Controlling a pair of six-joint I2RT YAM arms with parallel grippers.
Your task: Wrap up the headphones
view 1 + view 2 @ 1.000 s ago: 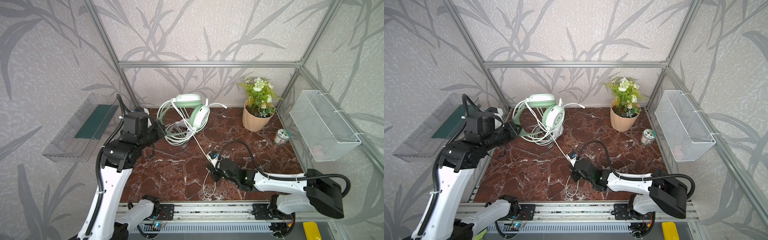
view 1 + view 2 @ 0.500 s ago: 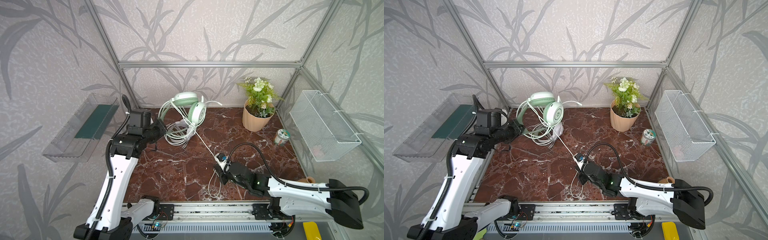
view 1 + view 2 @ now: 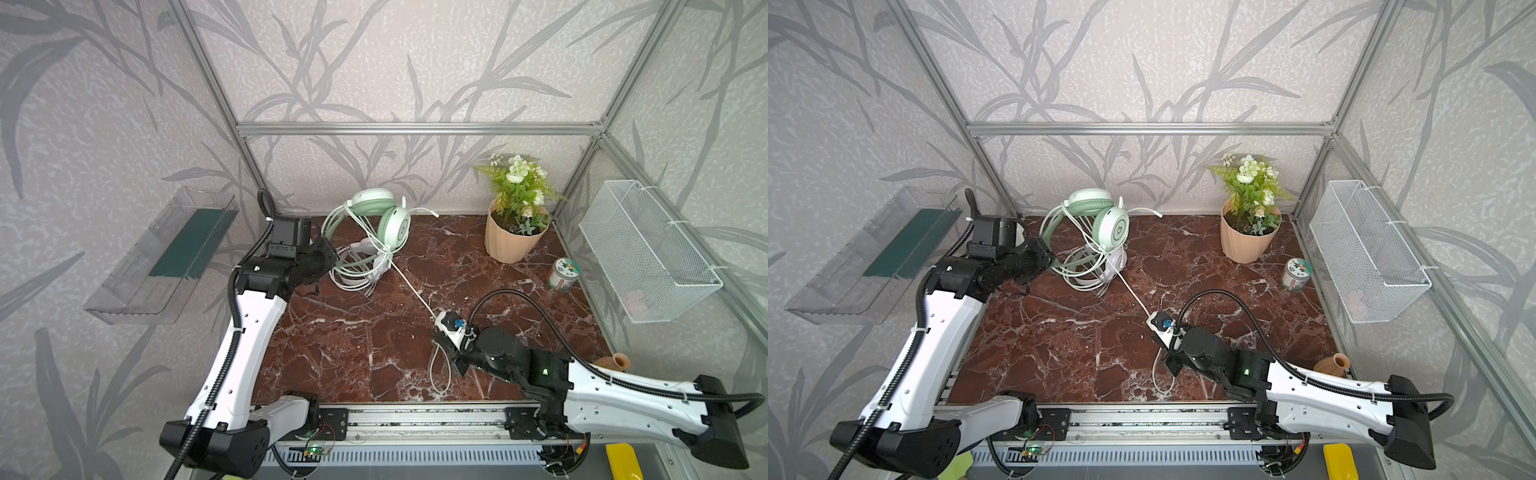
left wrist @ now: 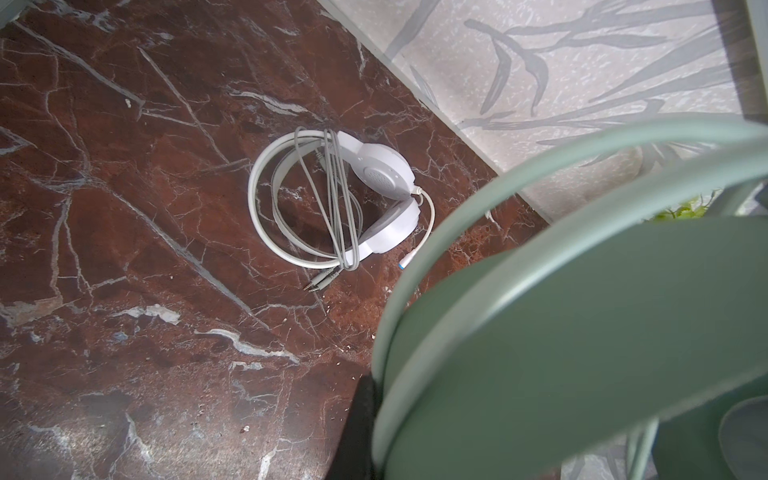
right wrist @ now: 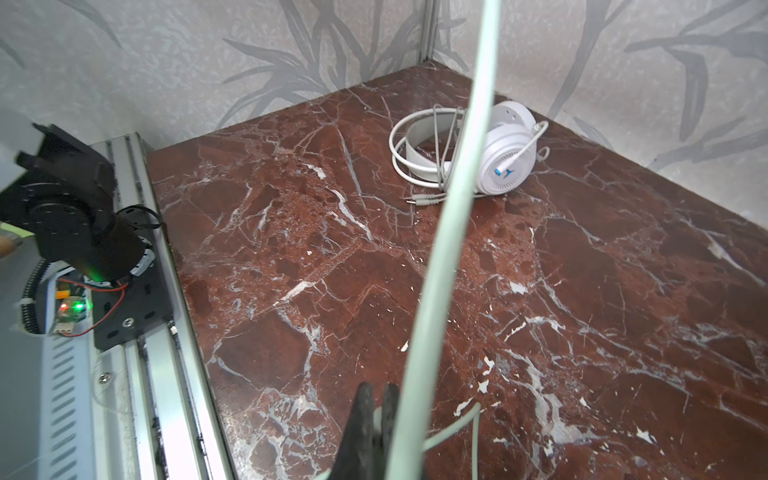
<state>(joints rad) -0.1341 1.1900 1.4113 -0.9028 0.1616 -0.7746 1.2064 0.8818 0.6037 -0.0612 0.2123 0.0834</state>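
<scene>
In both top views the pale mint green headphones (image 3: 386, 220) (image 3: 1104, 220) hang raised at the back left, cable turns wound around them. My left gripper (image 3: 329, 254) (image 3: 1047, 258) is shut on their headband (image 4: 582, 332), which fills the left wrist view beside one black finger (image 4: 360, 428). Under them the white headphones (image 3: 368, 266) (image 4: 332, 199) (image 5: 494, 153) lie flat, wrapped in their own cable. A taut mint cable (image 3: 411, 286) (image 5: 449, 216) runs from the raised set to my right gripper (image 3: 441, 345) (image 5: 376, 415), which is shut on it. A slack loop (image 3: 440, 374) hangs below.
A potted plant (image 3: 515, 232) stands at the back right with a small tin (image 3: 562, 274) beside it. A wire basket (image 3: 648, 253) hangs on the right wall and a clear tray (image 3: 166, 257) on the left wall. A small clay vase (image 3: 615, 362) sits front right.
My left arm has stretched out and lowered the mint headphones slightly. My right gripper has drawn the cable a little toward the front right, keeping it taut.
</scene>
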